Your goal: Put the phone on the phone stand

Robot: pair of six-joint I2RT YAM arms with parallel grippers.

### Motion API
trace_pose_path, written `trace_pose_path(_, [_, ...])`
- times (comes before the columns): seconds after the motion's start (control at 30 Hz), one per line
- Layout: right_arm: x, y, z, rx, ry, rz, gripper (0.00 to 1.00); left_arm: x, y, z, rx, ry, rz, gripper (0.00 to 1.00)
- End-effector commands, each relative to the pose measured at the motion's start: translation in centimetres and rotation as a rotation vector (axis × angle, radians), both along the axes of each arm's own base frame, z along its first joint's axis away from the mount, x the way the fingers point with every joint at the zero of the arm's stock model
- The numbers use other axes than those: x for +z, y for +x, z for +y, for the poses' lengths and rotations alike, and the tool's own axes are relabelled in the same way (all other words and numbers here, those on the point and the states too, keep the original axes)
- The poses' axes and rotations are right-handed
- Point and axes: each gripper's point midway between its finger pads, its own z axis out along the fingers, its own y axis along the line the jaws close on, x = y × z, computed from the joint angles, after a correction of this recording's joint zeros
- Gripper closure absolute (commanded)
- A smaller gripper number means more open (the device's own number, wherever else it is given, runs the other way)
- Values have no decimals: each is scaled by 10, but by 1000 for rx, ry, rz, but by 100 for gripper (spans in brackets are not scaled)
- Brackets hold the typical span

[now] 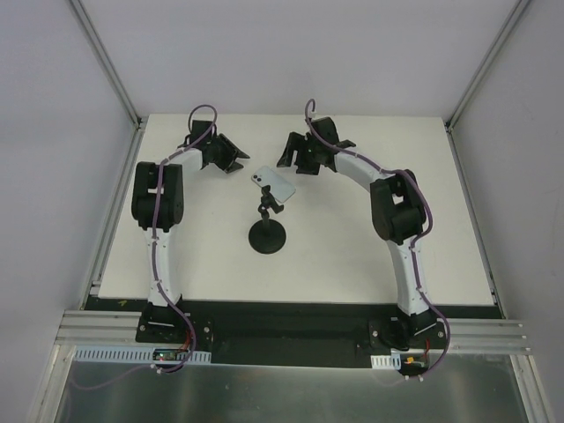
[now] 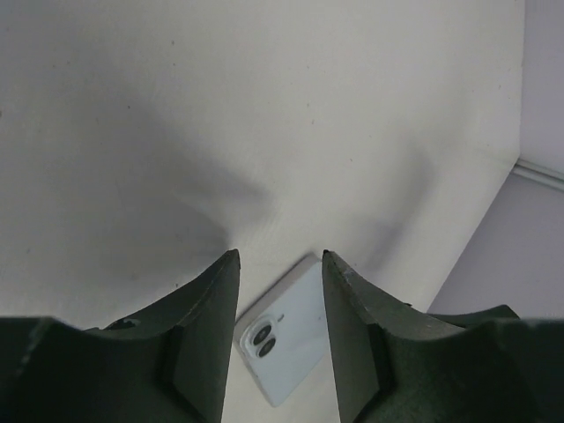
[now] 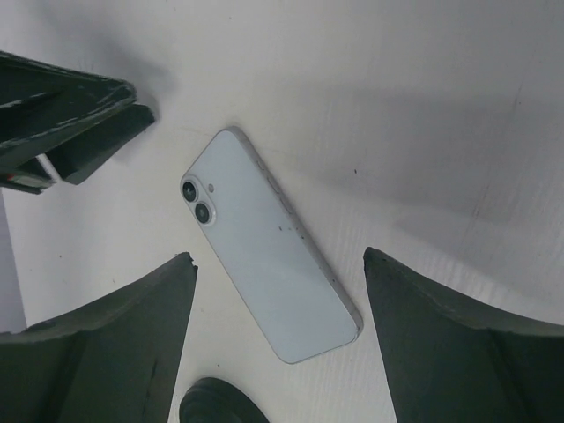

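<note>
The phone (image 1: 273, 183) lies flat on the table behind the black phone stand (image 1: 267, 236), pale-blue back and corner camera facing up. My left gripper (image 1: 231, 159) is open and empty to the phone's back left, apart from it. My right gripper (image 1: 295, 157) is open and empty to its back right. In the left wrist view the phone (image 2: 286, 339) shows below and between the spread fingers of the gripper (image 2: 278, 256). In the right wrist view the phone (image 3: 269, 247) lies between the wide-open fingers of the gripper (image 3: 277, 256), with the stand's disc base (image 3: 216, 401) below. The bracket head shows at the phone's near edge in the top external view.
The white table (image 1: 370, 264) has side walls and metal frame posts at the left (image 1: 106, 62) and right (image 1: 485, 70). The left gripper's fingers (image 3: 70, 132) show at the upper left of the right wrist view, near the phone's camera end.
</note>
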Motion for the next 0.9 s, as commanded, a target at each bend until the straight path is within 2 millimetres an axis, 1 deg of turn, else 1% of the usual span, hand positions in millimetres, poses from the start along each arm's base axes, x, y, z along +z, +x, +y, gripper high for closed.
trace_pose_path(0.0, [11, -2, 14, 49, 101, -12, 20, -9, 6, -27, -33, -47, 21, 60])
trace_pose_path(0.03, [4, -9, 13, 58, 96, 11, 20, -13, 5, -33, -49, -49, 24, 60])
trace_pose_path(0.07, [5, -12, 13, 67, 101, 13, 20, -14, 3, -39, -69, -46, 24, 60])
trace_pose_path(0.1, [5, -15, 12, 77, 101, 14, 19, -16, -3, -50, -91, -51, 35, 61])
trace_pose_path(0.2, [-1, -30, 10, 101, 107, 46, 18, -23, -22, -74, -147, -81, 76, 65])
trace_pose_path(0.23, [-1, -36, 11, 116, 113, 55, 18, -26, -32, -78, -155, -84, 98, 67])
trace_pose_path(0.3, [-4, -48, 6, 136, 109, 78, 17, -29, -43, -85, -171, -81, 113, 69])
trace_pose_path(0.33, [-5, -53, 2, 162, 89, 67, 16, -28, -53, -94, -190, -78, 116, 69])
trace_pose_path(0.37, [1, -60, -2, 171, 70, 57, 15, -29, -59, -99, -207, -75, 119, 69])
trace_pose_path(0.4, [-10, -70, -11, 176, 32, 69, 12, -30, -65, -103, -219, -79, 127, 70])
trace_pose_path(0.43, [-2, -75, -15, 205, 12, 33, 10, -29, -72, -112, -241, -89, 116, 70])
trace_pose_path(0.47, [-5, -83, -21, 220, -9, 41, 8, -26, -76, -119, -261, -115, 112, 71])
trace_pose_path(0.5, [-14, -94, -30, 226, -41, 65, 6, -25, -81, -124, -276, -124, 113, 72])
trace_pose_path(0.53, [-10, -97, -39, 214, -83, 54, 5, -25, -89, -127, -289, -130, 117, 72])
trace_pose_path(0.57, [-16, -108, -49, 228, -130, 82, 5, -24, -95, -136, -314, -132, 104, 73])
trace_pose_path(0.6, [-18, -115, -54, 233, -155, 87, 3, -21, -101, -141, -333, -143, 101, 73])
trace_pose_path(0.63, [-20, -124, -63, 226, -197, 83, 2, -21, -108, -142, -343, -152, 108, 73])
trace_pose_path(0.67, [-24, -133, -70, 242, -236, 87, 1, -19, -111, -143, -345, -164, 111, 72])
trace_pose_path(0.7, [-24, -142, -68, 265, -262, 82, 3, -15, -112, -143, -353, -176, 96, 72])
trace_pose_path(0.73, [-25, -149, -75, 255, -312, 85, 3, -10, -116, -140, -354, -177, 87, 67])
trace_pose_path(0.77, [-25, -152, -77, 254, -343, 81, 4, -6, -117, -137, -359, -173, 73, 64])
trace_pose_path(0.8, [-26, -158, -74, 306, -386, 56, 4, -3, -114, -129, -340, -173, 69, 60])
trace_pose_path(0.83, [-27, -157, -76, 305, -428, 41, 4, 6, -118, -122, -321, -179, 65, 57])
trace_pose_path(0.87, [-25, -156, -75, 318, -453, 36, 4, 13, -117, -116, -291, -196, 70, 50])
